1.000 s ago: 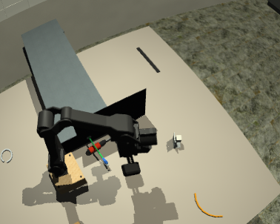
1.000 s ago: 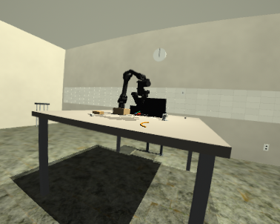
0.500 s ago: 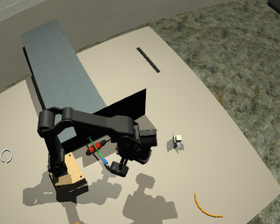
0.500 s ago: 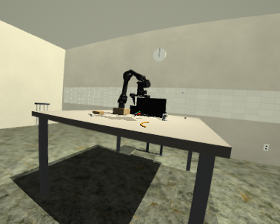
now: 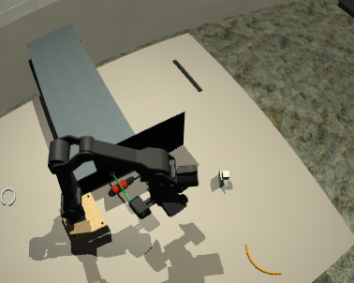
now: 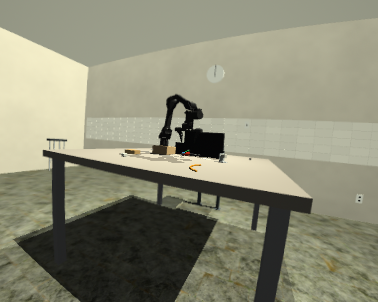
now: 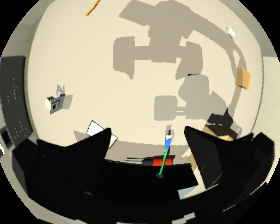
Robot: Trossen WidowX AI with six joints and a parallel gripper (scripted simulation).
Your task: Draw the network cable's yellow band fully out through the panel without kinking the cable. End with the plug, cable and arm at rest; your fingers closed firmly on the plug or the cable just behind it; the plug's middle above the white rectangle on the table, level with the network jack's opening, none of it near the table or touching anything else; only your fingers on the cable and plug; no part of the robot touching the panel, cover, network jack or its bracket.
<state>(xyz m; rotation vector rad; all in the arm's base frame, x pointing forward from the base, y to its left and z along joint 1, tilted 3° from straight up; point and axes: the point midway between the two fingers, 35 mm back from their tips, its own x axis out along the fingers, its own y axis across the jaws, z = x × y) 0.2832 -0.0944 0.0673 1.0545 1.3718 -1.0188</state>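
Observation:
The green network cable (image 5: 123, 187) comes out of the black panel (image 5: 157, 131) over a red piece (image 5: 116, 186) and lies low in front of it. Its pale blue plug (image 7: 168, 141) points away from the panel. No yellow band shows. My gripper (image 5: 157, 203) is wide open and empty, lowered in front of the panel. In the wrist view the cable (image 7: 164, 161) and plug lie between my spread fingers, nearer the right one. The network jack (image 5: 225, 177) stands on its bracket to the right. The white rectangle (image 7: 98, 128) shows only as a corner beside my left finger.
A long grey cover (image 5: 78, 103) runs behind the panel. The arm stands on a wooden base (image 5: 89, 222). An orange curved strip (image 5: 260, 263), a small ring (image 5: 7, 197) and a black bar (image 5: 187, 76) lie on the table.

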